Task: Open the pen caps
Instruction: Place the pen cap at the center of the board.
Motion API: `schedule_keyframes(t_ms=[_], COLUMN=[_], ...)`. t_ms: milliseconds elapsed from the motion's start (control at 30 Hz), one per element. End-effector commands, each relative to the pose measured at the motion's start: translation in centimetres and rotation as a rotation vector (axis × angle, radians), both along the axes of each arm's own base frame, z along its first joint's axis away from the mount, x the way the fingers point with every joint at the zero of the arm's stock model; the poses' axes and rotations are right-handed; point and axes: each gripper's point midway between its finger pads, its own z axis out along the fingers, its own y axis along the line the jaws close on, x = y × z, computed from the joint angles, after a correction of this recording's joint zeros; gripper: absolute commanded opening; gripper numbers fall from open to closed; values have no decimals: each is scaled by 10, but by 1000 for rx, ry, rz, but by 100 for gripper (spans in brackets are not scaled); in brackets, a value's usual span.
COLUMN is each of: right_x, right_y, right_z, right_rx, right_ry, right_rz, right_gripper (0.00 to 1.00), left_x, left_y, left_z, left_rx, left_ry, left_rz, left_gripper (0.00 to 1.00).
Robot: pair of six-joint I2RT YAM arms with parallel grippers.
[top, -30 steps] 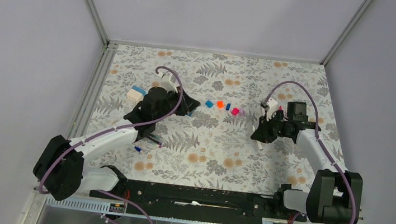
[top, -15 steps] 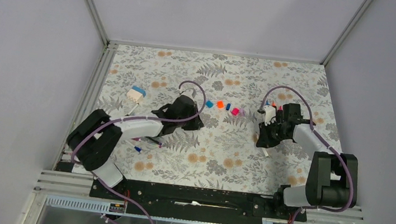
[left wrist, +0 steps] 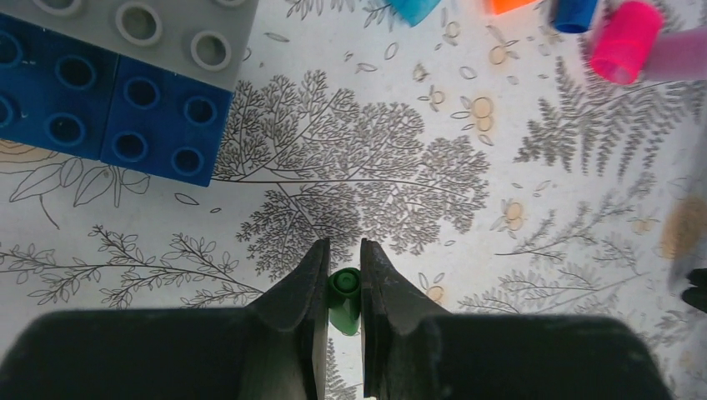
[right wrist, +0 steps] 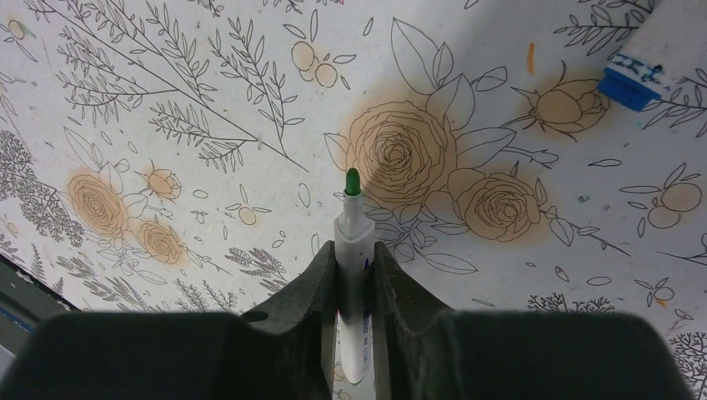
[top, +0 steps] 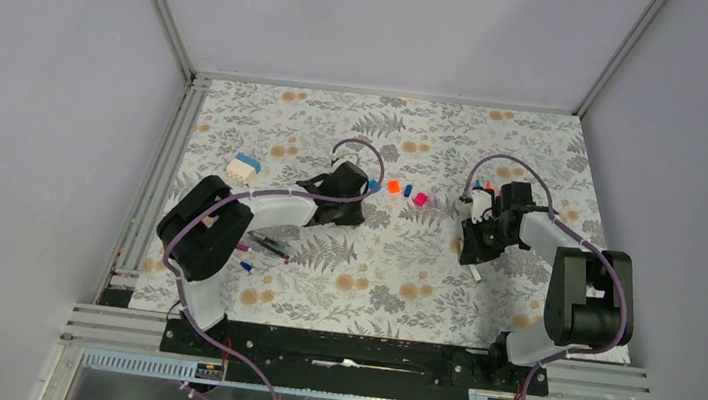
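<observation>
Sitting clamped between the two fingers of the left gripper (left wrist: 343, 258), one green cap (left wrist: 343, 292) shows its open end to the wrist camera, over the floral table cover (left wrist: 500, 275). Five more caps lie loose in a row along the far edge of that view. They are one light blue cap (left wrist: 413, 7), one orange cap (left wrist: 508, 4), one dark blue cap (left wrist: 574, 12), one pink cap (left wrist: 625, 42) and, touching the pink one, one pale purple cap (left wrist: 684, 54) cut off by the frame. That makes six caps: one held, five on the cover.

From above, the row lies between the two arms, just beside the left gripper. The right gripper (right wrist: 354, 250) is well apart from it, its fingers around one white pen (right wrist: 353, 221). The pen's bare green tip (right wrist: 353, 182) pokes out past the fingers.

A wider white object (right wrist: 659, 50) with a blue end lies near the corner of the right wrist view. One blue-and-grey block (left wrist: 108, 83) rests near the left gripper. A few thin pens (top: 264, 244) lie beside the left arm, too small to count.
</observation>
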Motion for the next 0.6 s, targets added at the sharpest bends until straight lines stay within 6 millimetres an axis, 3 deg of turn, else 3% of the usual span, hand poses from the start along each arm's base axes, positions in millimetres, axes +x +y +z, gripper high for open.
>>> schedule_keyframes(t_ms=[0,233,567], right_x=[9,9,8], right_y=[-5,-7,-7], right_z=[0,-2,-2], right_rx=[-33,-43,-44], right_ry=[3,14,20], right_rz=[-20,-25,-25], right_gripper=[24,34,40], left_x=[9,9,10], left_y=[1,2,2], left_z=[0,-5,-3], left_rx=[56,79,84], left_ry=[-12,-5,-8], left_rz=[0,-1,-4], left_gripper=[9,18,30])
